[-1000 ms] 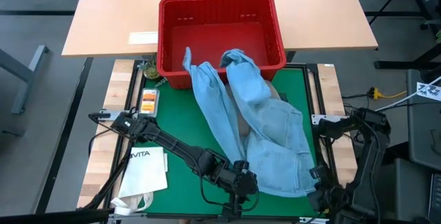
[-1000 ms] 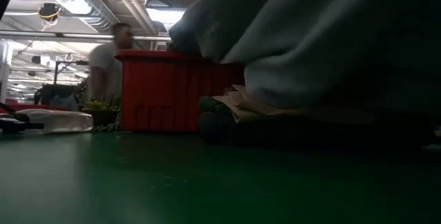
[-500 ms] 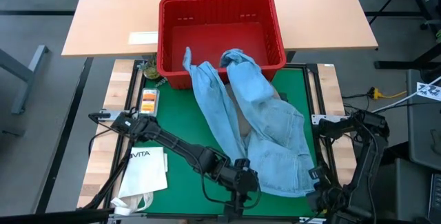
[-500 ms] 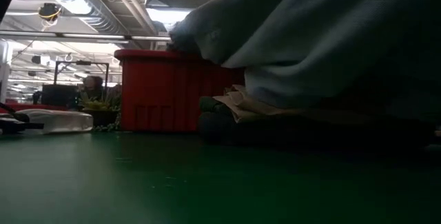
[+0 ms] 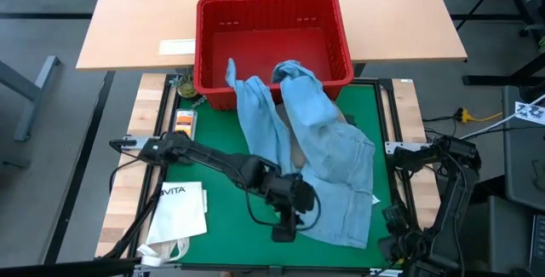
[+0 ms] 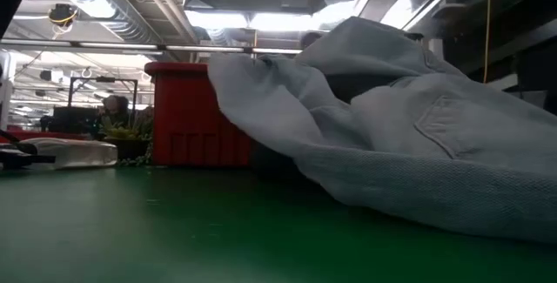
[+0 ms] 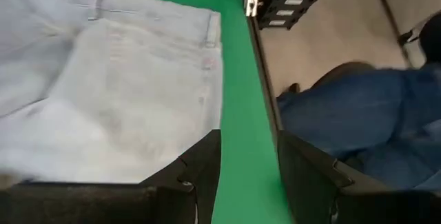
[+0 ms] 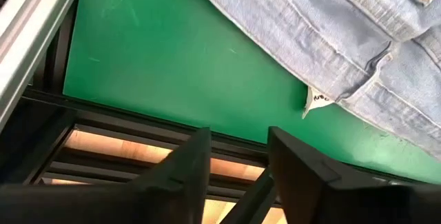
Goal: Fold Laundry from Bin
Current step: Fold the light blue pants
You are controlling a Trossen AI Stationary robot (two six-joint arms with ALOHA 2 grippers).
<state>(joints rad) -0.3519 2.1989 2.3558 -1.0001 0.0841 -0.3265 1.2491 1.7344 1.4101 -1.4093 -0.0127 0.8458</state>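
Denim jeans (image 5: 328, 162) crumpled on mat (image 5: 213, 145) (legs in bin (image 5: 272, 34)) | tools clear

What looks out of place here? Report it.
The light blue jeans lie crumpled and skewed on the green mat, both leg ends still hooked over the rim of the red bin. Both the left gripper and the right gripper are open and hold nothing. The garment is not flat for folding.

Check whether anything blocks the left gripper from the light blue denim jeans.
Nothing visible does. The left gripper, jaws open and empty, sits at the near edge of the light blue denim jeans on the green mat.
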